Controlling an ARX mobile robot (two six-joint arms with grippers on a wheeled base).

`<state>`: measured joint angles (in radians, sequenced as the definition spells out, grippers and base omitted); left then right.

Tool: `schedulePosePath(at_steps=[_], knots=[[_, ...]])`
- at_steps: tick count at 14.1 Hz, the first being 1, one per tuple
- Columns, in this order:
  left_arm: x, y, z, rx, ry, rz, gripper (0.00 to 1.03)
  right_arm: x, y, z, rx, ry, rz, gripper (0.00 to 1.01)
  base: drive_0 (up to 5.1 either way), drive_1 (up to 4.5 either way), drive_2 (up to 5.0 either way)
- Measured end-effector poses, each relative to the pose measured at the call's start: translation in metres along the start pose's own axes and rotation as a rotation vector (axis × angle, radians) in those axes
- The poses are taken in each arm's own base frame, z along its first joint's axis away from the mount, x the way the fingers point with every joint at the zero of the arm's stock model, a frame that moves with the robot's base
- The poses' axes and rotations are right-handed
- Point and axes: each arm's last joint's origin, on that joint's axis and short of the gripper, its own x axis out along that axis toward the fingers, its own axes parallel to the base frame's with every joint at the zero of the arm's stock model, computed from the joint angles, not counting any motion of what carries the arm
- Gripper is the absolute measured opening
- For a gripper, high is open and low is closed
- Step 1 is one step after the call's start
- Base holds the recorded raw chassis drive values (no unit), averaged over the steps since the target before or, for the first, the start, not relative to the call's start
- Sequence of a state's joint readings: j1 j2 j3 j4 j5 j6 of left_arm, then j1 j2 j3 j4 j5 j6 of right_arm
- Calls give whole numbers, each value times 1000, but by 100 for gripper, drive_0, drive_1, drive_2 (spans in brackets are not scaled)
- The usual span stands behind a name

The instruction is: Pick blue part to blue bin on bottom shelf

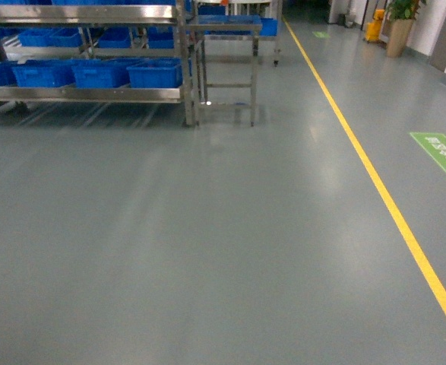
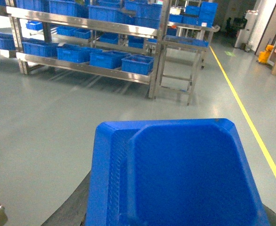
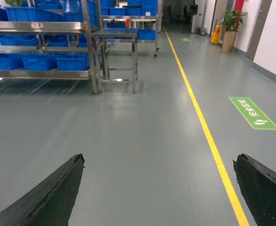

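far across the floor: the steel rack (image 1: 86, 53) stands at upper left of the head view, well apart from the robot, a small steel table (image 1: 226, 65) just beside its right end.
bottom shelf: the bottom shelf (image 1: 78, 93) carries a row of blue bins (image 1: 93, 73) side by side — open-topped, none singled out yet.
blue part: the blue part (image 2: 175, 174) fills the lower half of the left wrist view, right up against the camera, so it looks carried at the left arm; it is not in the head view.
look of the part: saturated blue moulded plastic, a shallow tray-like shape with cut corners, a raised rim and a smooth left flank.
handling, as a guess: light and rigid, smooth enough to slip; a pinch on the rim or a side wall should hold better than the flat face.
left gripper: its fingers pinch the part.
right gripper: the right gripper (image 3: 159, 188) has its two dark fingers (image 3: 48, 195) spread wide with bare floor between, holding nothing.
floor: grey floor (image 1: 207, 251) with a yellow line (image 1: 382, 190) running past a green sign (image 1: 443, 156).
stage, judged: transit toward the rack; placing not yet begun.
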<state>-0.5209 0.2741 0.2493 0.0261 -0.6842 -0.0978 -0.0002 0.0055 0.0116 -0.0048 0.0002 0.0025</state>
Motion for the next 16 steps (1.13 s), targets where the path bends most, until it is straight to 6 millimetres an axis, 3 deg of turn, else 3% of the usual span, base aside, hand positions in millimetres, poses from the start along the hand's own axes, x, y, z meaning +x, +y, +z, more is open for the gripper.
schedulePosePath(at_steps=[2, 16], knots=[[0, 0, 0, 1, 1, 0, 44, 0, 0, 0, 0, 0, 0, 98, -3, 150, -155], [0, 0, 0, 1, 1, 0, 44, 0, 0, 0, 0, -2, 0, 98, 5, 407, -398]])
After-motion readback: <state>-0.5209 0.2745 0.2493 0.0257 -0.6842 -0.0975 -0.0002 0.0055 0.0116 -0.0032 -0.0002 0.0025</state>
